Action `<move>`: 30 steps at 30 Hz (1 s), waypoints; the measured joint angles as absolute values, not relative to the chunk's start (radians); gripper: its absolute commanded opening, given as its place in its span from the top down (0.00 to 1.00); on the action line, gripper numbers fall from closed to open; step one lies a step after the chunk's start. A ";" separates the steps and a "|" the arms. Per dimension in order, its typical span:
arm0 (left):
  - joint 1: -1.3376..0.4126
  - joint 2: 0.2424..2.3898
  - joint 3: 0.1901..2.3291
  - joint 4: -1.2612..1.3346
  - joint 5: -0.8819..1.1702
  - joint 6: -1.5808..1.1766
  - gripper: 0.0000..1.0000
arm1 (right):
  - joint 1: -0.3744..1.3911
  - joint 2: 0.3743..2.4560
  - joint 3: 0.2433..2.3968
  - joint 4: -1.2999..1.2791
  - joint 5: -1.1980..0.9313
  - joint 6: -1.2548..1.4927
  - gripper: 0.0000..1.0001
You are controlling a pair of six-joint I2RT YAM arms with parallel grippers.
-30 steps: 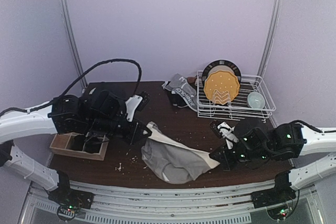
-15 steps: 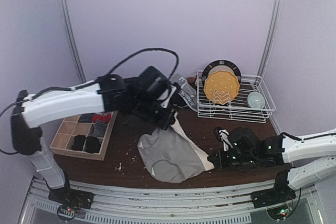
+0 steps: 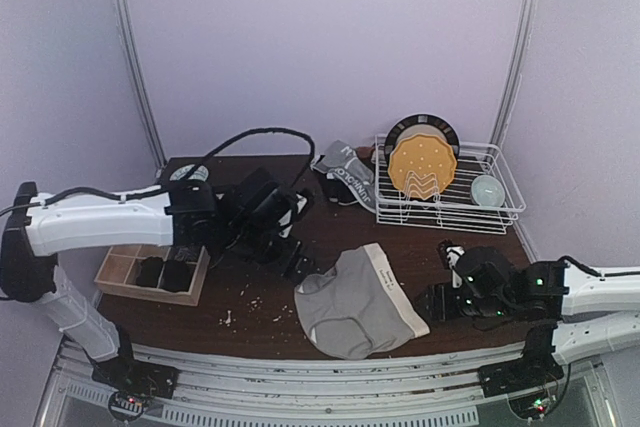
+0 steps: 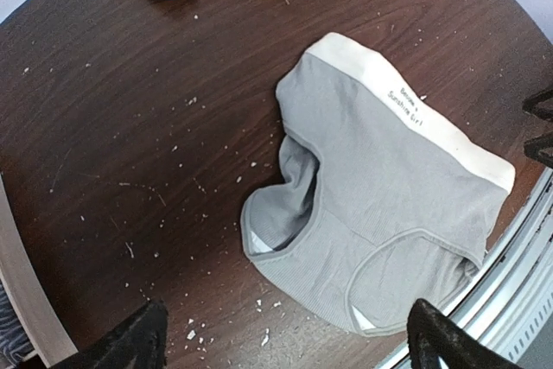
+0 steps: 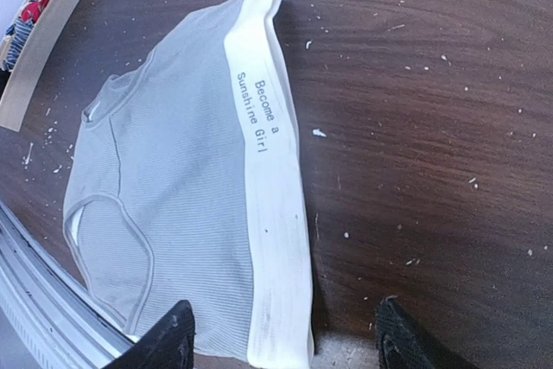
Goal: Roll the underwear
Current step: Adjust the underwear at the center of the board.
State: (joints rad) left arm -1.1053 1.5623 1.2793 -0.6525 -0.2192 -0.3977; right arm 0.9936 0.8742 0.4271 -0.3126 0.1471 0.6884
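Dark wood table (image 3: 340,232) against a purple wall, both arms working low over it. Half a second back the left arm was reaching over the table centre, lifting one waistband corner; now it is sitting further left and lower, beside the wooden divider box (image 3: 115,272). The right arm is also sitting further right than before. White wire dish rack (image 3: 450,192) is staying put at back right.

Grey underwear (image 3: 355,302) is no longer hanging from anything. It is lying flat near the front edge between the two grippers, cream waistband facing the right arm, one leg opening folding under slightly.

Left gripper (image 4: 285,339) is hovering above it, fingers spread wide, holding nothing. Right gripper (image 5: 285,339) is likewise spread wide, empty, just off the waistband, apart from the cloth.

Pile of other briefs (image 3: 345,177) is lying unmoved at the back, touching the rack's left side. Yellow plate (image 3: 422,167) is standing upright in the rack, small bowl (image 3: 487,190) to its right. Crumbs (image 3: 250,297) are littering the wood.
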 measured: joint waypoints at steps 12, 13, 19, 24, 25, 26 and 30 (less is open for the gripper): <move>-1.011 1.722 1.013 -0.372 -0.026 -0.532 0.44 | 1.004 1.153 0.526 -0.286 0.131 0.669 0.50; -1.008 1.739 1.014 -0.347 -0.013 -0.537 0.49 | 1.005 1.147 0.522 -0.287 0.130 0.673 0.54; -1.005 1.808 1.017 -0.250 0.031 -0.549 1.00 | 1.015 1.113 0.470 -0.341 0.123 0.698 0.51; -1.005 1.803 0.956 -0.156 0.033 -0.579 1.00 | 1.056 1.082 0.476 -0.349 0.091 0.688 0.45; -1.005 1.787 0.930 -0.136 0.028 -0.593 1.00 | 1.073 1.089 0.485 -0.350 0.089 0.685 0.46; -1.006 1.770 0.905 -0.122 0.021 -0.604 1.00 | 1.095 1.103 0.503 -0.355 0.093 0.679 0.46; -1.031 1.674 0.799 -0.124 -0.040 -0.657 1.00 | 1.154 1.207 0.579 -0.334 0.097 0.649 0.51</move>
State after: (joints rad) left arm -1.0309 1.6737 0.7986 -0.1242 -0.0399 -0.6567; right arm 1.1542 1.2072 0.5789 -0.3344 0.0975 0.6487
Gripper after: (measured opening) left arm 0.001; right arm 0.537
